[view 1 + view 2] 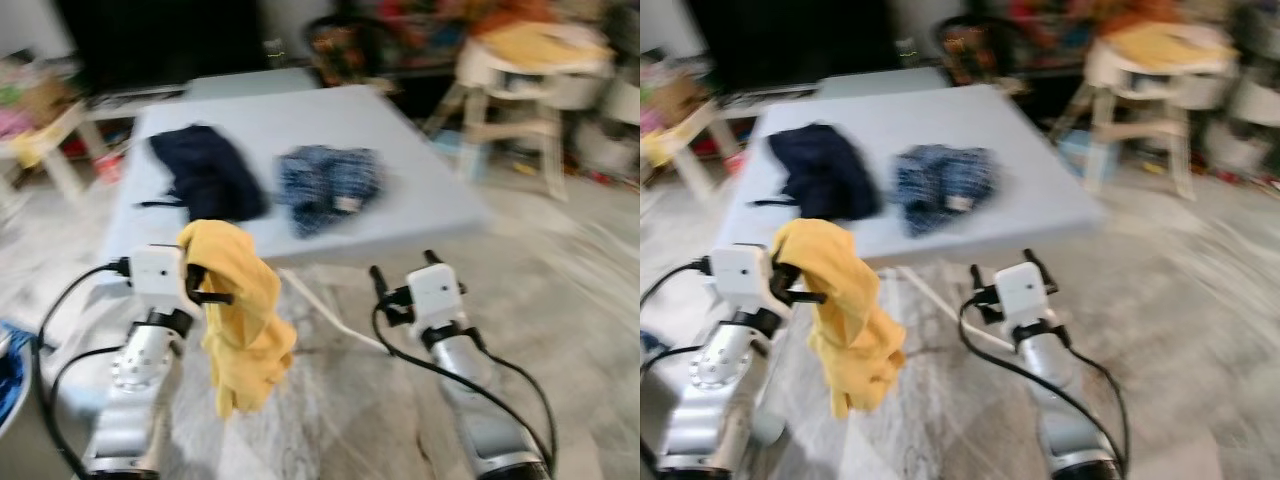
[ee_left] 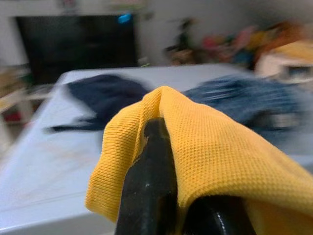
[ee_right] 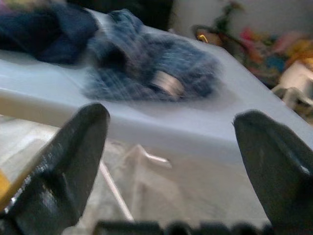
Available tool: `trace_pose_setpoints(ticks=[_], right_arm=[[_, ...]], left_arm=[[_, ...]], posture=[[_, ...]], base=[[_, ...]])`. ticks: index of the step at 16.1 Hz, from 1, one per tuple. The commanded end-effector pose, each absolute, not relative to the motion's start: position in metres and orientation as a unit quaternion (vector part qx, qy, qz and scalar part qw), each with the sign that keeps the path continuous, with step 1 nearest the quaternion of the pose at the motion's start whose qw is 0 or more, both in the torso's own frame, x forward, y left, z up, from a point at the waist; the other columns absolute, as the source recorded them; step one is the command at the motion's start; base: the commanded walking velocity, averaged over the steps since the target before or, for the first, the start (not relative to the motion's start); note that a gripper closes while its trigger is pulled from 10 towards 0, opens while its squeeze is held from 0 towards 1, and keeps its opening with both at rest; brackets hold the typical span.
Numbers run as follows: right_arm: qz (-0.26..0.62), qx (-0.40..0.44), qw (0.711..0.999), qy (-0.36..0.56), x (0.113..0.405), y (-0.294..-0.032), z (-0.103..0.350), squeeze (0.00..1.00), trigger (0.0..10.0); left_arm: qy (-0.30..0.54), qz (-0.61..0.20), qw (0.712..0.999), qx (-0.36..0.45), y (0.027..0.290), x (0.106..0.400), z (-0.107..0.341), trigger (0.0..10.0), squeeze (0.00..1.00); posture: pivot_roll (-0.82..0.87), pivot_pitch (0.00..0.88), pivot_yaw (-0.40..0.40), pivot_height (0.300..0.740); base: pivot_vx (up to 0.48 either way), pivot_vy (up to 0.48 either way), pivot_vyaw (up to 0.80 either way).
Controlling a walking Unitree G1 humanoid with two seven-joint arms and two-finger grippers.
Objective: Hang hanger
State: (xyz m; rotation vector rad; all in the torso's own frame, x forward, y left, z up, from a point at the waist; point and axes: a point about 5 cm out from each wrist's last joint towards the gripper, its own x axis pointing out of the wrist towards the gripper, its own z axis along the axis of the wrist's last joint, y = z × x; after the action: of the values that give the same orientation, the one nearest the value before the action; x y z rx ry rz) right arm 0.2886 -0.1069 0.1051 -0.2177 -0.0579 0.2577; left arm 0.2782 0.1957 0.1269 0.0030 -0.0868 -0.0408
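Note:
A yellow garment (image 1: 245, 320) hangs in front of the table's near edge, draped over my left gripper (image 1: 207, 283), which is shut on it. In the left wrist view the yellow cloth (image 2: 215, 156) lies over a black finger (image 2: 149, 186). My right gripper (image 1: 403, 265) is open and holds nothing; it is held low before the table's near edge, with its fingers (image 3: 73, 152) spread wide. On the light grey table (image 1: 420, 170) lie a dark navy garment (image 1: 205, 170) and a blue checked garment (image 1: 328, 183). The frames are blurred.
A white high chair (image 1: 520, 75) with clutter stands at the back right. A dark TV screen (image 1: 160, 40) is behind the table, with a small white side table (image 1: 45, 145) at the left. A white table leg (image 1: 325, 315) slants under the table. The floor is pale marble.

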Motion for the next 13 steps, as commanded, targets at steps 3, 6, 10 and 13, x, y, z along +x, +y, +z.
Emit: trace_pose_setpoints(ticks=[3,6,10,13], right_arm=[[0.115,-0.116,0.986,-0.026,0.289,-0.115,0.103,0.00,10.0],[0.108,-0.112,0.987,-0.026,0.290,-0.116,0.103,0.00,10.0],[0.101,-0.114,0.988,-0.027,0.292,-0.116,0.103,0.00,10.0],[0.102,-0.115,0.988,-0.028,0.293,-0.115,0.102,0.00,10.0]], left_arm=[[-0.065,-0.034,0.997,0.005,0.189,0.283,0.138,10.0,0.00],[-0.065,-0.038,0.997,0.005,0.186,0.282,0.138,10.0,0.00],[-0.103,-0.063,0.993,0.010,0.178,0.290,0.166,10.0,0.00],[-0.133,-0.064,0.989,0.006,0.176,0.297,0.187,10.0,0.00]], posture=[[-0.07,0.000,0.064,0.740],[-0.07,0.000,0.064,0.740],[-0.07,0.000,0.068,0.740],[-0.07,0.000,0.069,0.740]], base=[[0.405,0.000,0.00],[0.406,0.000,0.00],[0.412,0.000,0.00],[0.414,0.000,0.00]])
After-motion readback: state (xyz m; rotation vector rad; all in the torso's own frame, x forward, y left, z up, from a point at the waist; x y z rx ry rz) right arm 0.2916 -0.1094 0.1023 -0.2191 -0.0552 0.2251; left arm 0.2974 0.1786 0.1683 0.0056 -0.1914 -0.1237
